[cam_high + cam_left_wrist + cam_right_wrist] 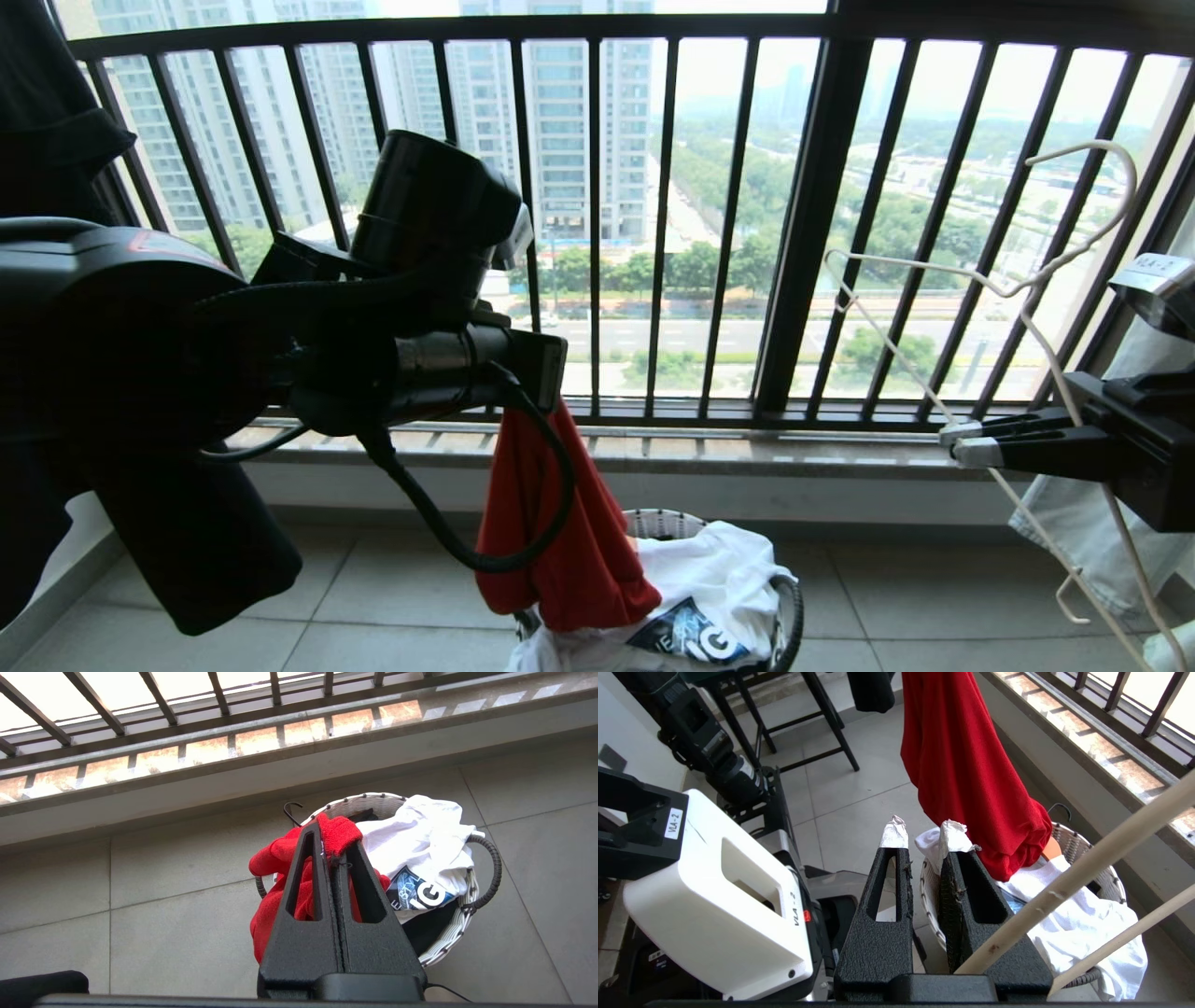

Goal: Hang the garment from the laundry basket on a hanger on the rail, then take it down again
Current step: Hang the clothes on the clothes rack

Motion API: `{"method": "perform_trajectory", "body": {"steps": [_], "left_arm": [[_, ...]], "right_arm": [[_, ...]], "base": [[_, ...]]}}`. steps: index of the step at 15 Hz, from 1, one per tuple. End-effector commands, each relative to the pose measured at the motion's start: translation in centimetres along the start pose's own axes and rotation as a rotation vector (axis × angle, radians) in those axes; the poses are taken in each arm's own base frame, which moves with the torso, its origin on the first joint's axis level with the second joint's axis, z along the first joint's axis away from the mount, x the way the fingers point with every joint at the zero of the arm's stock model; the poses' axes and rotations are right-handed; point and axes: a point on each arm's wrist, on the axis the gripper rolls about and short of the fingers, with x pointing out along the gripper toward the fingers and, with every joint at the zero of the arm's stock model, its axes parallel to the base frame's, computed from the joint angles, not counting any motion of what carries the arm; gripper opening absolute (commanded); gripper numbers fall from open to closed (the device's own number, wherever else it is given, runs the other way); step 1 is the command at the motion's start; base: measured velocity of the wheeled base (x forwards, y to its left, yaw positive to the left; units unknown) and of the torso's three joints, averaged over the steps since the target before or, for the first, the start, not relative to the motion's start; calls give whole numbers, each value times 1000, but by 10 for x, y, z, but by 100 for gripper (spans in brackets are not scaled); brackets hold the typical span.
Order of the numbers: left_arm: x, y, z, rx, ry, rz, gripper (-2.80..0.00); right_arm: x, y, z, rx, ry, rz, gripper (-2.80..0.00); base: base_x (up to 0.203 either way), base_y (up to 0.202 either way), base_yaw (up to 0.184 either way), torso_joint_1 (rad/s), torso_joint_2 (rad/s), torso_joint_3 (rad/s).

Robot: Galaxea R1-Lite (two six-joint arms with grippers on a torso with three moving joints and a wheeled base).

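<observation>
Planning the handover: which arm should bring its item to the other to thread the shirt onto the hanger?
Likely the right. The right gripper holds the light hanger in free space, while the left gripper bears the garment dangling over the laundry basket.

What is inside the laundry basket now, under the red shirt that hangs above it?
Inside the laundry basket, a crumpled white printed shirt fills the top. The garment, pinched by the left gripper, hangs over it. Whatever lies deeper is covered.

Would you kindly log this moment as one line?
left gripper: shut on red T-shirt above basket | right gripper: holds white wire hanger
</observation>
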Motion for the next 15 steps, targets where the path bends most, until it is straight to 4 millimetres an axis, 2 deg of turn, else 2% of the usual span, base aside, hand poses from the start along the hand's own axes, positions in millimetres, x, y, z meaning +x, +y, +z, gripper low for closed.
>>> {"method": "perform_trajectory", "body": {"steps": [1,3,6,8,10,15], "left_arm": [[9,9,5,-23,-5,38,-280],[18,18,11,-62,-12,67,-280],[24,26,12,-95,9,5,-280],[26,27,12,-124,21,-49,-280],[32,25,10,-135,23,-59,-280],[52,19,4,-190,15,-141,-280]], "right_arm": [[23,5,-9,20,73,60,-280],[38,11,-19,40,126,100,-280],[51,24,-27,54,160,178,-280],[59,32,-29,52,176,227,-280],[68,48,-28,41,193,297,-280],[75,82,-30,72,249,426,-280]], "base": [[0,0,0,0,0,0],[0,0,0,0,0,0],[0,0,0,0,0,0],[0,0,0,0,0,0],[0,0,0,0,0,0],[0,0,0,0,0,0]]}}
